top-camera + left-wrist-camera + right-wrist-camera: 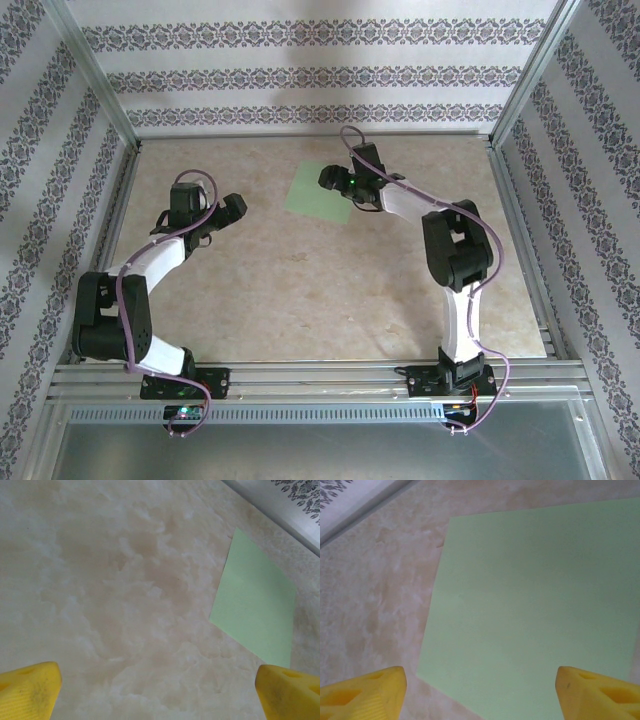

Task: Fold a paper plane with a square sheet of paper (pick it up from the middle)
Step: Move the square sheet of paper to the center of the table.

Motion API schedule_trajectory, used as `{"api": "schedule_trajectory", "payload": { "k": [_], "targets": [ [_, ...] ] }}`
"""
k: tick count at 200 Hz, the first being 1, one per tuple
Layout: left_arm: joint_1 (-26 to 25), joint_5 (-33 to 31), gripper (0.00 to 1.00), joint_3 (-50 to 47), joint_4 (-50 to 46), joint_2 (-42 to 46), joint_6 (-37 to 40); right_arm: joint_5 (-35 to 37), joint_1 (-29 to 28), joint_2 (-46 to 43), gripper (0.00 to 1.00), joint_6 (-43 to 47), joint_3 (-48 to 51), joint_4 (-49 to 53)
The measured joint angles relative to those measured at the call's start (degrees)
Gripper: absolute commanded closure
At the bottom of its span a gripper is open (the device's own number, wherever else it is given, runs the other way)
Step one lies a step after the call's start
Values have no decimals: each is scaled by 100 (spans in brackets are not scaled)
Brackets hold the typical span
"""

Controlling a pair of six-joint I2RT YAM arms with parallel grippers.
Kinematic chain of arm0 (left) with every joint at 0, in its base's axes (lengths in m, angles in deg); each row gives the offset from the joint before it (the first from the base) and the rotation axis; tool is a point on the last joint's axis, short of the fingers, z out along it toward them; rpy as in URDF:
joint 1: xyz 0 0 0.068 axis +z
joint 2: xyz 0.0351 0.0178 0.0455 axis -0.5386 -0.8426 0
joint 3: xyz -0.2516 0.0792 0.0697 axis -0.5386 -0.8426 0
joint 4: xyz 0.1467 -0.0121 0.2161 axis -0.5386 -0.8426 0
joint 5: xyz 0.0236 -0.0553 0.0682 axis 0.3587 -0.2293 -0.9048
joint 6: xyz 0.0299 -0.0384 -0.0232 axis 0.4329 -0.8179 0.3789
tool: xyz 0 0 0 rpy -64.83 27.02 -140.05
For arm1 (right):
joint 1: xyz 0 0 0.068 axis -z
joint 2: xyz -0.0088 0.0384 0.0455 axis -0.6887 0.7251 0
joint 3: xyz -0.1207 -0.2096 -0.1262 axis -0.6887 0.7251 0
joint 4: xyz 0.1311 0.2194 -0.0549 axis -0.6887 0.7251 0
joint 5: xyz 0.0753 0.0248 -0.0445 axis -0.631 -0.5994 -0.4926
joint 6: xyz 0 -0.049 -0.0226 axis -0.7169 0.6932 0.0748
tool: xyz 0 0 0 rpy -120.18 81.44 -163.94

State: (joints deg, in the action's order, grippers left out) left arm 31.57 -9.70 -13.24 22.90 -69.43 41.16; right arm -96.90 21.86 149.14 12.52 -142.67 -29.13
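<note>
A table (300, 300) with a mottled beige, marble-like top is carrying the square sheet of paper (317, 190), which is light green and plain. The sheet is lying flat and unfolded on the surface, sitting slightly askew to the table's edges. Beyond the sheet's far corner, near it, the table's far edge is meeting a metal rail (310, 141).

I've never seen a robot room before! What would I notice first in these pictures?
The light green square sheet of paper jumps out, lying flat on the beige marbled table toward the far side. The right gripper hangs over the sheet's right edge with its yellow fingers spread open. The left gripper waits open off to the left.
</note>
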Motion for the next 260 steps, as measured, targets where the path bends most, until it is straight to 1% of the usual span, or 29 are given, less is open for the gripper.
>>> {"api": "schedule_trajectory", "payload": {
  "k": [25,49,95,140,163,196,231,247,260],
  "targets": [
    [0,120,1,4,-2,-9,24,4,-48,461,23,-39,-402,232],
    [0,184,1,4,-4,-9,66,39,-111,647,22,-33,-511,476],
    [0,208,1,4,-66,-9,129,-4,-262,721,22,256,-555,1025],
    [0,212,0,15,-144,-9,125,-140,-417,675,22,728,-485,1187],
    [0,225,1,122,-291,-44,105,-243,-680,509,22,920,-256,1274],
    [0,227,0,260,-470,-68,105,-356,-1344,94,22,946,350,1340],
    [0,275,0,304,-715,-68,70,-437,-2037,-437,21,442,1075,1270],
    [0,315,0,334,-870,-68,15,-457,-2214,-597,21,151,1252,1235],
    [-22,315,0,387,-1029,-68,-33,-431,-2247,-728,19,-46,1338,1209]
  ]
}}
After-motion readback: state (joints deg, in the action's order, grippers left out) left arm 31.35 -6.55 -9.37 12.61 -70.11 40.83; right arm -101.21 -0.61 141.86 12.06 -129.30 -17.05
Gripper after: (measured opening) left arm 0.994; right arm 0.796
